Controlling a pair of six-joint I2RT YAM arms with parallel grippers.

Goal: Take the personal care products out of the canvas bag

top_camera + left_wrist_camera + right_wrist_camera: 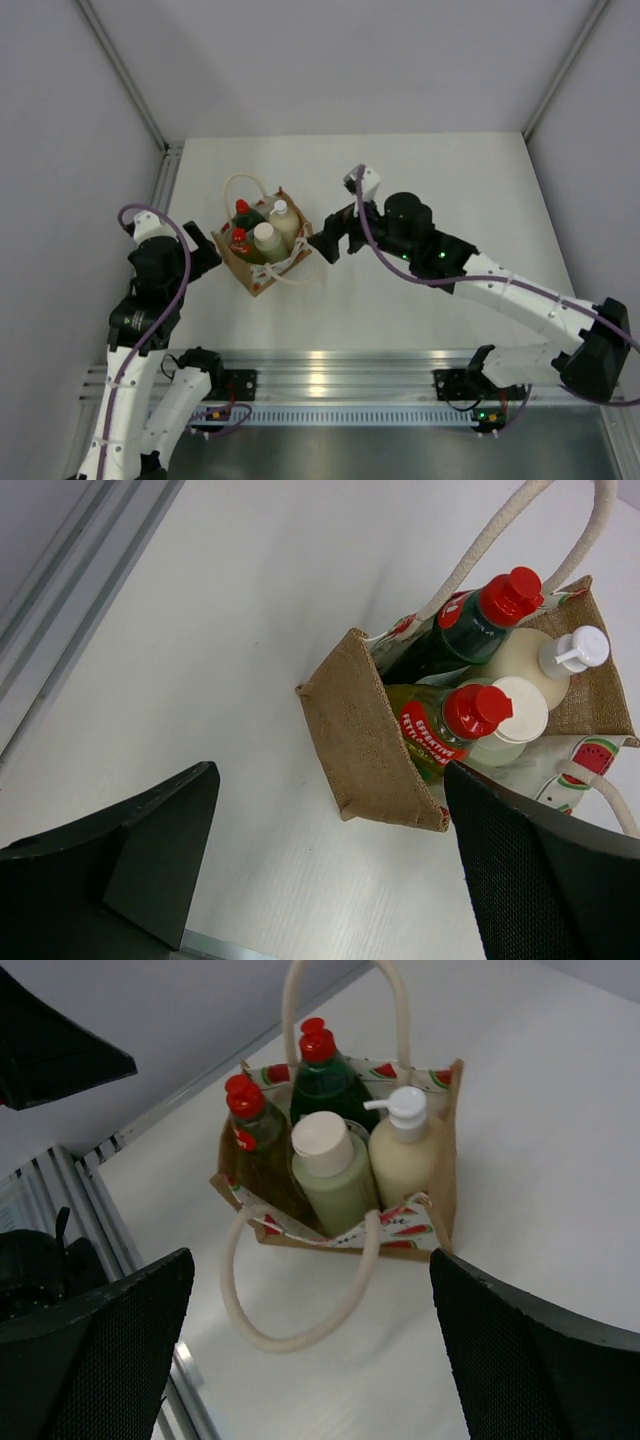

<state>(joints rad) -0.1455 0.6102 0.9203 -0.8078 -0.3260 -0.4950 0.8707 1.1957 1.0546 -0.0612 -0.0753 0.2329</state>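
- Wide open and empty, the left gripper (208, 256) and right gripper (327, 244) flank the canvas bag (365, 740) on the table (430, 190).
- All four bottles (330, 1175) stand upright inside; none is out yet.
- Next, seemingly: descend over one bottle's top and pinch.

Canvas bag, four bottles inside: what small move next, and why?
Probably lower the open right gripper over the pump bottle: it stands upright in the row nearer that gripper, its top clear of the rim of the canvas bag, and nothing is held yet.
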